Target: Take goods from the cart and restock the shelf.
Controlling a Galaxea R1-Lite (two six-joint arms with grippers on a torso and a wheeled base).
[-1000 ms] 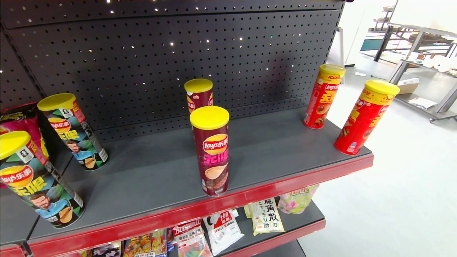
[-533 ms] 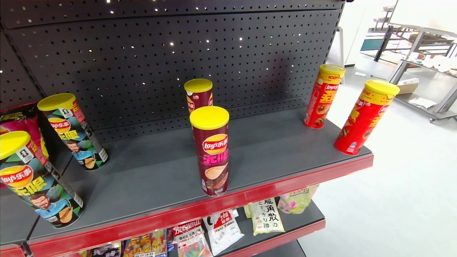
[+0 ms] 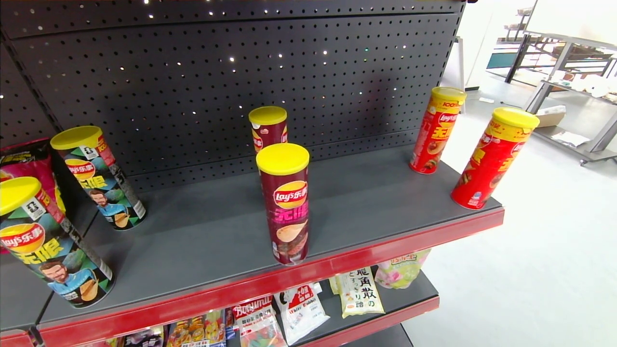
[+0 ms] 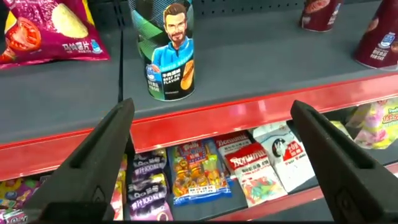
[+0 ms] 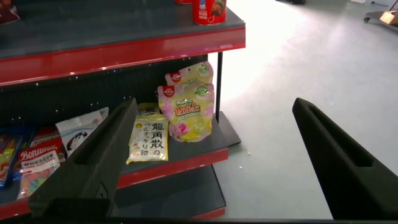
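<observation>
Facing the shelf [image 3: 217, 231] from just below its lip, the left hand [image 4: 211, 168] and right hand [image 5: 214, 168] both gaped wide, empty, chip cans [image 3: 284, 207] standing upright above them.

Back panel: a dark perforated panel [image 3: 217, 82] behind the shelf [image 3: 366, 202] is being pierced by points of light.
Floor: a pale smooth floor [image 3: 530, 270] is being shown right of the shelf.
Tables: metal-framed tables [image 3: 569, 53] are being shown beyond the shelf's right end.
Wall: a pale wall [image 3: 569, 17] is being lit brightly, farther beyond the shelf's right end.
</observation>
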